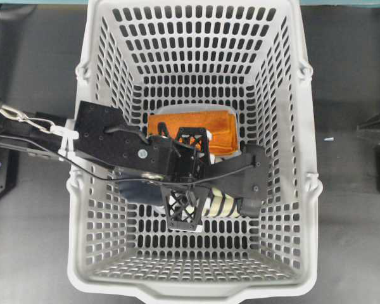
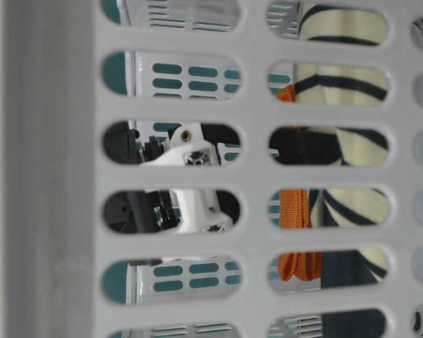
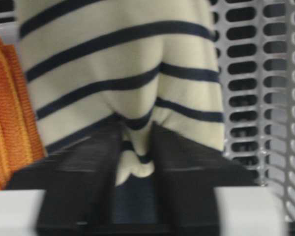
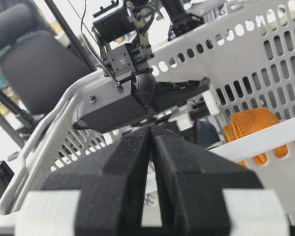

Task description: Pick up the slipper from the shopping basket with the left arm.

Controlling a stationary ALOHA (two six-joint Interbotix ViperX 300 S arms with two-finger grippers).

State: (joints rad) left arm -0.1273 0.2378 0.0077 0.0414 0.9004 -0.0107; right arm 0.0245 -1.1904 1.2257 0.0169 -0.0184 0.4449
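The slipper (image 3: 123,64), cream with navy stripes, fills the left wrist view. My left gripper (image 3: 136,130) is shut on a fold of its fabric, which is pinched between the two black fingers (image 3: 88,167). From overhead, the left arm reaches from the left into the light-grey shopping basket (image 1: 290,126). There my left gripper (image 1: 189,178) sits over the slipper (image 1: 223,205), mostly hiding it. Through the basket wall at table level the slipper (image 2: 342,84) shows striped. I cannot tell whether it is off the floor. My right gripper (image 4: 151,130) is shut and empty, outside the basket.
An orange folded cloth (image 1: 199,123) lies in the basket just behind the slipper and shows beside it in the left wrist view (image 3: 10,113). The pierced basket wall (image 3: 265,98) stands close on the right of the slipper. Dark table (image 1: 348,76) surrounds the basket.
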